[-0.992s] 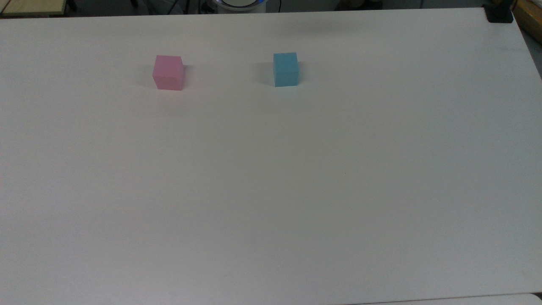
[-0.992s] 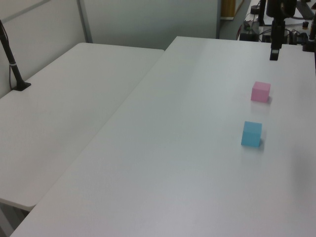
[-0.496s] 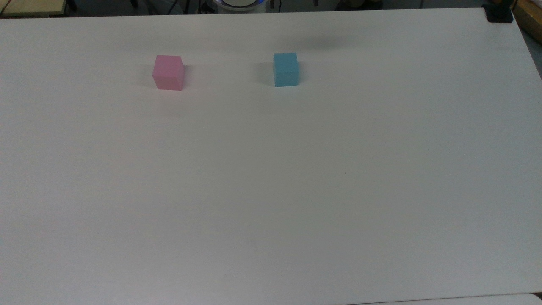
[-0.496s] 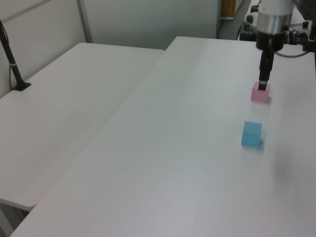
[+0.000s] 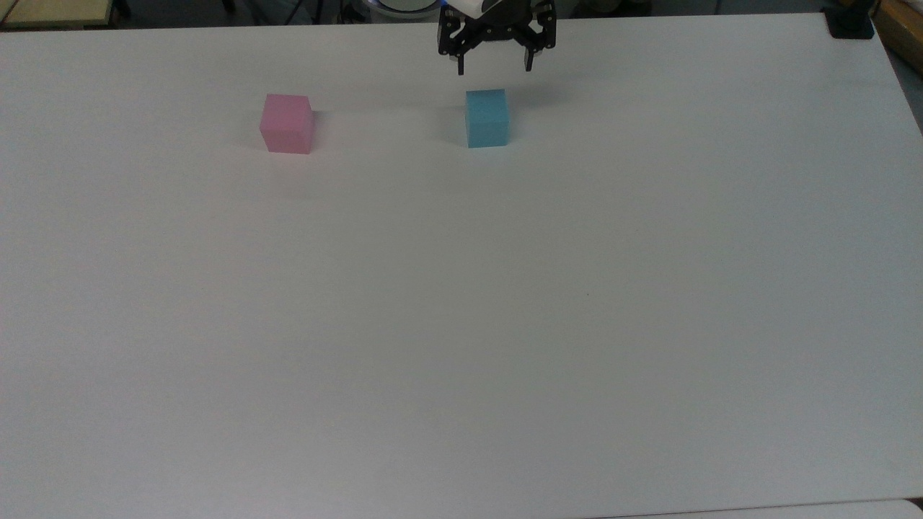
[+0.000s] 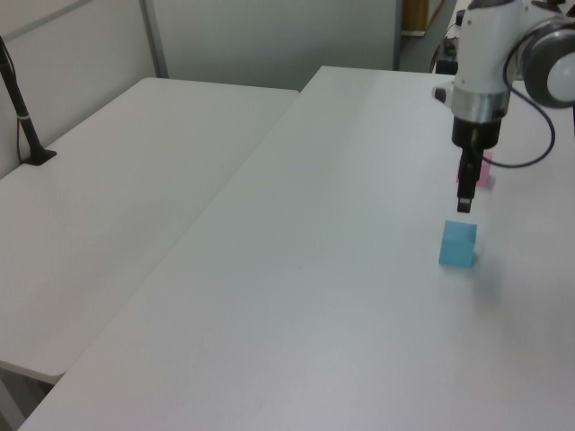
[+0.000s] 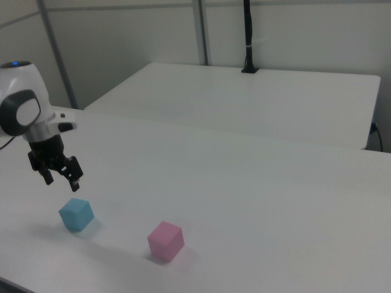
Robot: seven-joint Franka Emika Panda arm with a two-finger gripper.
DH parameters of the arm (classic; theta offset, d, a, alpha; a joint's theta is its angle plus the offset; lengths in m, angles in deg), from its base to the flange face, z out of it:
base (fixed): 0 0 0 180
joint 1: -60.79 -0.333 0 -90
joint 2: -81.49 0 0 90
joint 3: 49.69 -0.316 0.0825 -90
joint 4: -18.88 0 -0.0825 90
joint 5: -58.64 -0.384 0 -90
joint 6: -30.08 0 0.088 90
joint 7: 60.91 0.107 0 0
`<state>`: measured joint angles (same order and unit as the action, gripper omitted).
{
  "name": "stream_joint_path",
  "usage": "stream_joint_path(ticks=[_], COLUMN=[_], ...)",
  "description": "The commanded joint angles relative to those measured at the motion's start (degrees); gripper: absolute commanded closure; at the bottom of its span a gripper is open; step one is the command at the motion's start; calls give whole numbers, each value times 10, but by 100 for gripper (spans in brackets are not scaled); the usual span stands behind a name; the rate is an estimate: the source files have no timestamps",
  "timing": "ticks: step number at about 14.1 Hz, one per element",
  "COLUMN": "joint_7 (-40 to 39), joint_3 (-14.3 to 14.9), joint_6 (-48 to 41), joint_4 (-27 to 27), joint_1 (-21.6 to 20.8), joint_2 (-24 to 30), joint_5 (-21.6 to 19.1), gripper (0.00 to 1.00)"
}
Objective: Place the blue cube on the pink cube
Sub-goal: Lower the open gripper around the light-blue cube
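The gripper (image 5: 495, 68) has come down over the blue cube (image 5: 487, 117), fingers spread.

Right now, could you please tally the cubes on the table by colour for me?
Blue: 1, the blue cube, standing under the open claw.
Pink: 1, the pink cube, standing apart on the table.
Total: 2 cubes.

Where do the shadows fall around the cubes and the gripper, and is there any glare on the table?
Top view: a soft shadow lies on the table right of the gripper; faint shadows edge the blue cube and pink cube. Right view: diffuse shadows beside both cubes. Left view: a pale sheen runs along the table, no harsh glare.
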<state>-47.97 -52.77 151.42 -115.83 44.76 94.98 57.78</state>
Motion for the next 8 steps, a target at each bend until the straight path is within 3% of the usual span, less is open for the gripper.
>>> stream_joint_path(ticks=[1,8], joint_7=[10,10], joint_3=[2,2], joint_6=[52,105], joint_4=[-38,-49], joint_1=[-7,-6], joint_2=[-18,-73], joint_5=[-1,25], gripper=[0,0])
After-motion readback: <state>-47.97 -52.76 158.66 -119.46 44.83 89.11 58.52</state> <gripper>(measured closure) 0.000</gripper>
